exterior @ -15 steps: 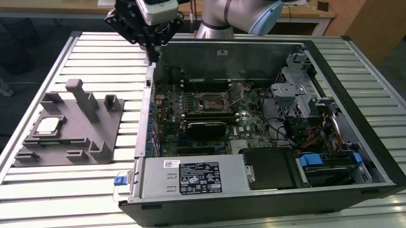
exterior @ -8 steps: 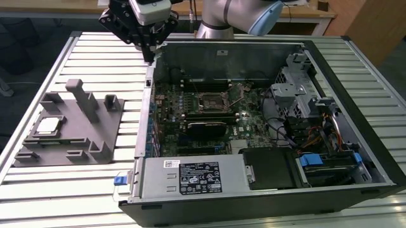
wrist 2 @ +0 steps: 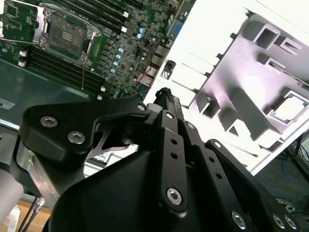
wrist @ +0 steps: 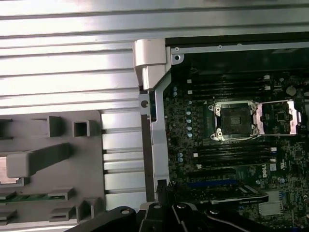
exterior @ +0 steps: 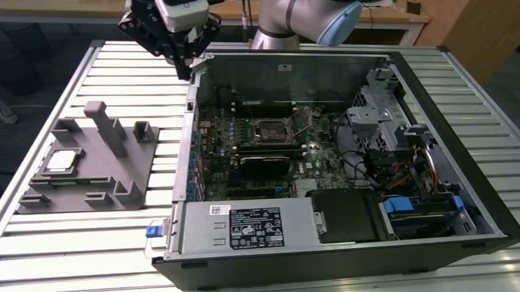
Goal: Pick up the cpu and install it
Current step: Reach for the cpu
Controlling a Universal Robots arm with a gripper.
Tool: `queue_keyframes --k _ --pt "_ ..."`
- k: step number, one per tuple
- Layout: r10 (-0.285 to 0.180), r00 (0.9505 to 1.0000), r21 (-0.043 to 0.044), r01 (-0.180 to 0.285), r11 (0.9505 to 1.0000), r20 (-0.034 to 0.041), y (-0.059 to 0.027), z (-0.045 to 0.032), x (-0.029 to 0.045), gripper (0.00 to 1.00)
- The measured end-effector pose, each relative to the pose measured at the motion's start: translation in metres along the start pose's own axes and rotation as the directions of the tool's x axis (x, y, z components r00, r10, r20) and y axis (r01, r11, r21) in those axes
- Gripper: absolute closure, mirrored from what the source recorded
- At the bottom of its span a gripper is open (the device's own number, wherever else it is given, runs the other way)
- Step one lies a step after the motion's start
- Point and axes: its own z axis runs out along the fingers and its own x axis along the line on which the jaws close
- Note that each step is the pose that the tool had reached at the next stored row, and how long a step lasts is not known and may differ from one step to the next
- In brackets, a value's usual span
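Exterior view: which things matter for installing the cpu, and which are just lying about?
Job in hand: cpu in its grey tray; open socket on the motherboard; gripper.
Lying about: power supply; drive cage; slatted table.

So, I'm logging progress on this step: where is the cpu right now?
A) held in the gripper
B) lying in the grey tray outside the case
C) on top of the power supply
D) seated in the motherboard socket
B: the cpu lies in a recess of the grey tray, at the exterior view's left of the case, while the socket stands open and empty and the gripper hangs near the case's corner.
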Motion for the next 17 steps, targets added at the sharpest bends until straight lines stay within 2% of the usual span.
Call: queue_keyframes --k 4,17 --pt "0.0 1.0 0.0 0.0 1.0 0.0006 -0.0004 -0.0002 0.0055 0.89" --pt "0.0 1.0 -0.0005 0.0 1.0 0.0056 -0.0025 -0.0011 0.0315 0.89"
